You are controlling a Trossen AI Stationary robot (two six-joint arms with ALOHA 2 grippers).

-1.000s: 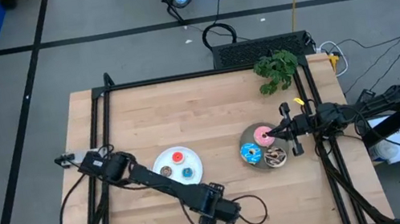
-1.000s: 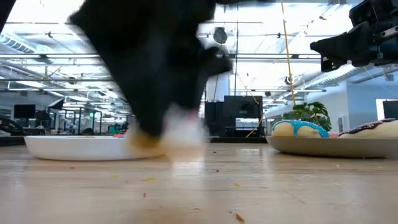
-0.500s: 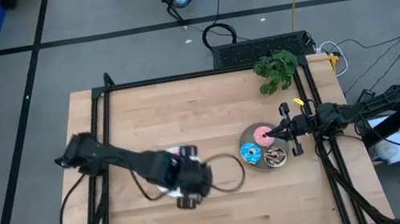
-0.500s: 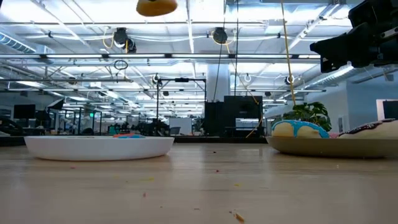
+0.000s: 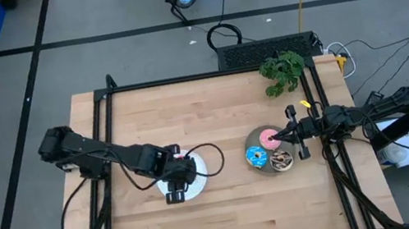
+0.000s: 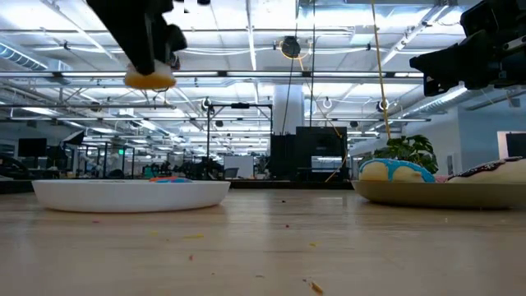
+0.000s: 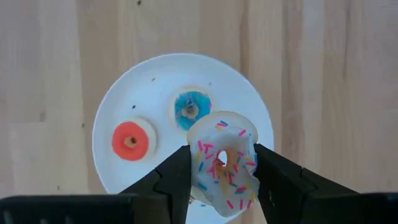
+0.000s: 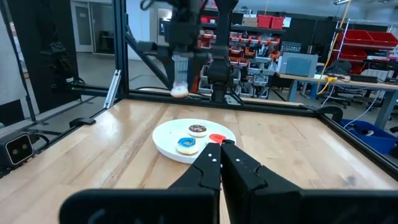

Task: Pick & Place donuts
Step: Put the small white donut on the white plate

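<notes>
My left gripper [image 5: 177, 187] hangs over the white plate [image 5: 201, 172], shut on a tiny white-pink sprinkled donut [image 7: 222, 163]. The low view shows that donut [image 6: 149, 80] high above the plate [image 6: 131, 194]. On the plate lie a red donut [image 7: 130, 140], a blue donut [image 7: 191, 107] and a brown donut [image 8: 198, 129]. To the right, a grey plate [image 5: 267, 169] bears the pink [image 5: 273, 140], blue sprinkled [image 5: 257, 155] and chocolate sprinkled [image 5: 282, 160] donuts. My right gripper [image 5: 279, 132] waits shut at the table's right edge, beside the grey plate. My left gripper pinches the white-pink donut by two opposite sides of its outer rim [image 7: 196, 157] between its two fingers [image 7: 175, 179]. The fingers come from above, pointing steeply down. The donut is lifted clear over the white plate, nearly level, its sprinkled face up.
A green plant sprig [image 5: 282, 71] lies at the table's far right corner. A black frame rail [image 5: 206, 76] runs along the far edge and down both sides. Bare wood [image 5: 189, 121] lies between the plates and the far edge.
My left gripper has risen from the table near its near edge and gone toward the far and left side, rolling as it went. It now stands over the white plate. The white-pink donut has come up with it, lifted clear of the table.
</notes>
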